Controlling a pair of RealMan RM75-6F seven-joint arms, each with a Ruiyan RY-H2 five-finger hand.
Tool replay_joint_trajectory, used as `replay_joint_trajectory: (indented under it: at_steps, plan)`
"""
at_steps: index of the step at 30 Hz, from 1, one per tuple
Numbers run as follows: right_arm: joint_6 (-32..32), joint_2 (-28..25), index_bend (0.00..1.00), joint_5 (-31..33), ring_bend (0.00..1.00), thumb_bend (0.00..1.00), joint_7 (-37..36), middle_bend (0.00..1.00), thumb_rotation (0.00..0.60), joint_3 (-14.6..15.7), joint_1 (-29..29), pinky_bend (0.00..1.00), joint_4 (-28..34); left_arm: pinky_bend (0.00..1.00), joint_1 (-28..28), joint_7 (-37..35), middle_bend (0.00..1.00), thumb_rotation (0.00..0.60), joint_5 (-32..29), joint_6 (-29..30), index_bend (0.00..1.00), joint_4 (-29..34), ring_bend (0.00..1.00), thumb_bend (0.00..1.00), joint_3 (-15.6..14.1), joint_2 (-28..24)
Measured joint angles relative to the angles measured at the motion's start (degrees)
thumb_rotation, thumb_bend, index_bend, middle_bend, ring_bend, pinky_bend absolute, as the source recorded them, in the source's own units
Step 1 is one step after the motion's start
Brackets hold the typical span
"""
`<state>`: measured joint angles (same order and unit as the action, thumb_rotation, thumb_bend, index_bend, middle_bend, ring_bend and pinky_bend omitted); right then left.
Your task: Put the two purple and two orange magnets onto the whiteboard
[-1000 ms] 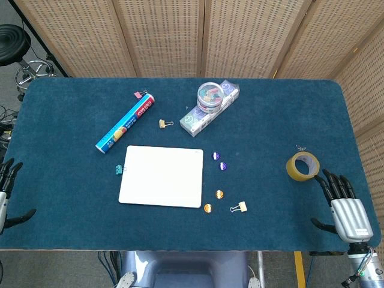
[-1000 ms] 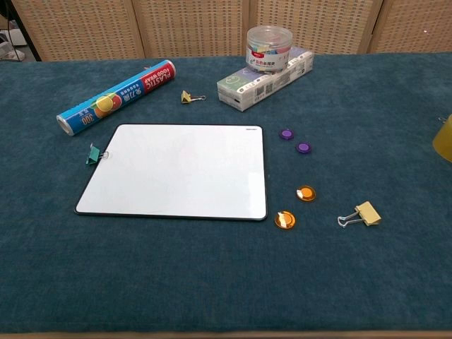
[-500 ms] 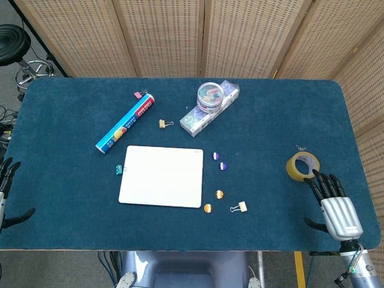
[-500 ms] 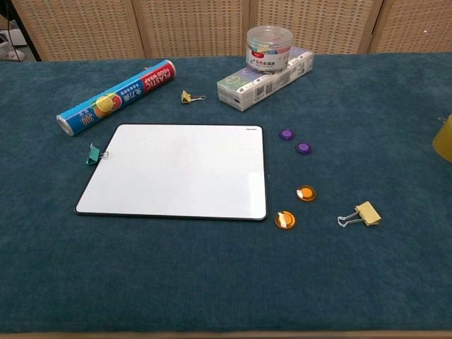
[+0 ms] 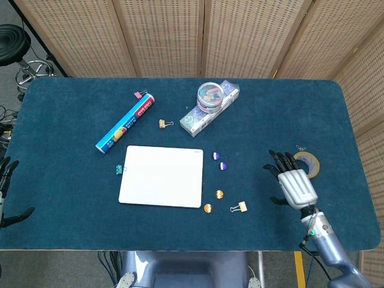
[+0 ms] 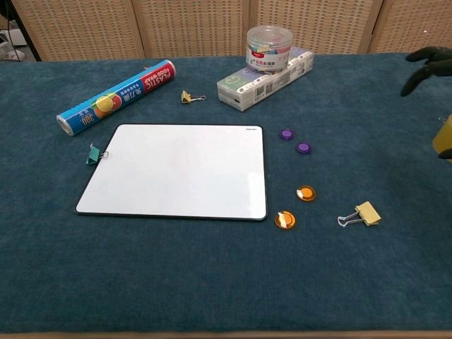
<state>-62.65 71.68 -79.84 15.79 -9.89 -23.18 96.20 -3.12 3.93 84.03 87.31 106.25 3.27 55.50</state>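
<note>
Your right hand point(image 5: 295, 182) has swung in from the bench point(image 5: 60, 228) edge toward the magnets, fingers spread, holding nothing; left hand point(image 5: 5, 192) idles open at the edge. Orange magnets point(image 6: 285, 219), then purple magnets point(image 6: 303, 148), lie just right of the bare whiteboard point(image 6: 176, 169). Far: clear tub point(image 6: 270, 48) holds small coloured items.

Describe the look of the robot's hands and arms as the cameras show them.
The right hand has a ribbed silver-grey back and black fingers, on a silver-blue forearm with thin cables and a small green light at the wrist. Of the left hand, only black fingers show at the frame edge.
</note>
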Motion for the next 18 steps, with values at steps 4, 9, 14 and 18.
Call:
replay_joint_trajectory:
  at_steps: [4, 9, 14, 18]
  plan:
    - [3.9, 5.0, 0.29, 3.3, 0.0, 0.0, 2.9, 0.0, 0.6, -2.0, -5.2, 0.0, -3.3, 0.0, -0.4, 0.3, 0.0, 0.6, -0.7, -0.7, 0.0, -0.2, 0.0, 0.07, 0.2, 0.2]
    - [9.2, 12.4, 0.31, 9.2, 0.0, 0.09, 3.2, 0.0, 0.6, -4.8, -11.0, 0.0, -10.2, 0.0, -1.0, 0.7, 0.0, 0.6, -1.3, -1.1, 0.0, -0.9, 0.0, 0.07, 0.9, 1.0]
    - [13.1, 16.9, 0.32, 13.8, 0.0, 0.11, 2.1, 0.0, 0.6, -6.8, -15.5, 0.0, -16.4, 0.0, -1.1, 0.7, 0.0, 0.6, -1.7, -1.0, 0.0, -1.0, 0.0, 0.07, 1.1, 1.2]
    - [15.1, 19.7, 0.34, 16.1, 0.0, 0.12, 1.7, 0.0, 0.6, -7.9, -18.5, 0.0, -21.0, 0.0, -1.4, 1.1, 0.0, 0.6, -2.9, -1.7, 0.0, -0.9, 0.0, 0.07, 1.4, 1.2]
